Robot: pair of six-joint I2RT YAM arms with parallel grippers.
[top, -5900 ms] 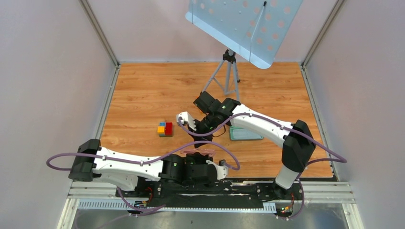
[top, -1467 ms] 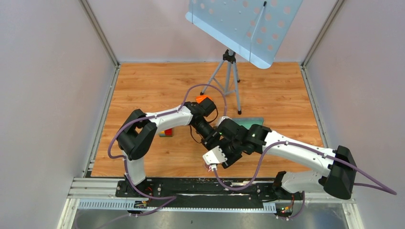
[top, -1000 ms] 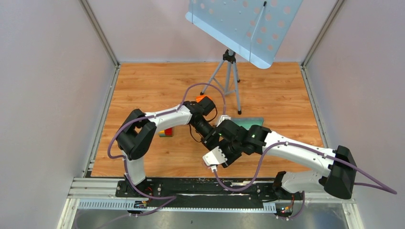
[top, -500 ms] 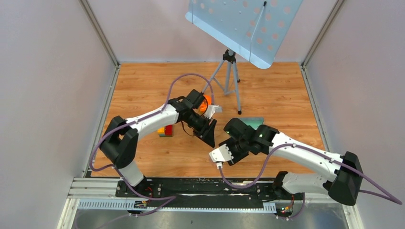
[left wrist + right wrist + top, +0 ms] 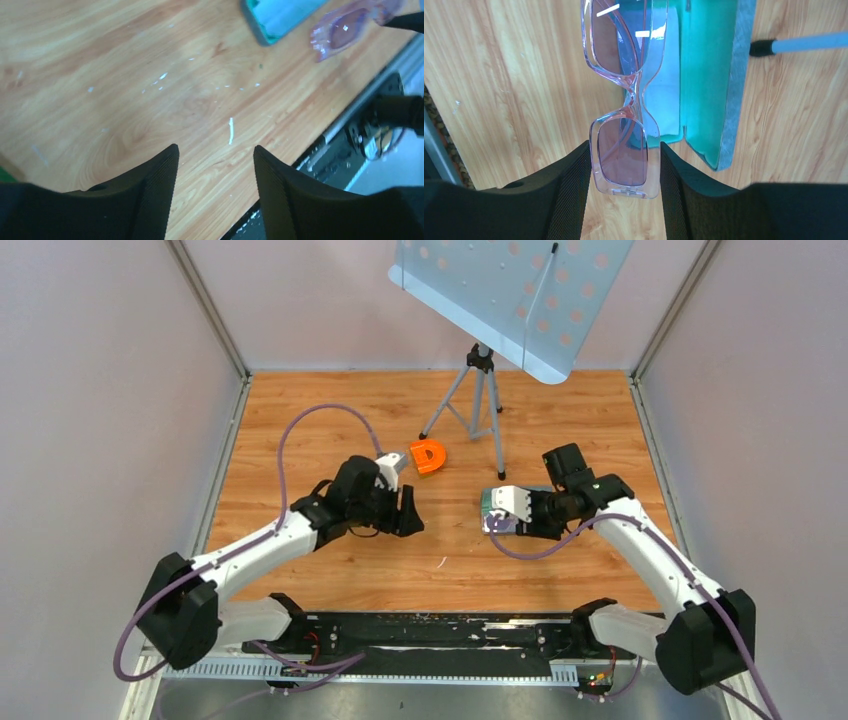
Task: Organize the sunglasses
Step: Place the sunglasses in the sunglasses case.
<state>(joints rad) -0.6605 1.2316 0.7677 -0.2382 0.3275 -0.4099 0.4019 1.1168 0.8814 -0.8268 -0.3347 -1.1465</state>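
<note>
Inspector: Sunglasses (image 5: 624,60), position?

Operator: Held in the right claw (image 5: 624,162), which is clenched across 1 lens at its outer end. The frame runs out toward 12 o'clock, over the 9 o'clock edge of the open case (image 5: 706,75). Contact with the case cannot be determined. A cloth (image 5: 666,95) lies inside the case, which rests on the surface (image 5: 524,75).

Inspector: Left claw (image 5: 215,160)?

Operator: Released and empty, well apart at 9 o'clock in the top view.

Inspector: Handling?

Operator: Judged light, thin, stiff plastic, slick and likely brittle at the bridge. The long overhang from an end grip invites twisting. Recommend holding the rim rather than the lens face, with modest force, and lowering it level into the green lining.
</note>
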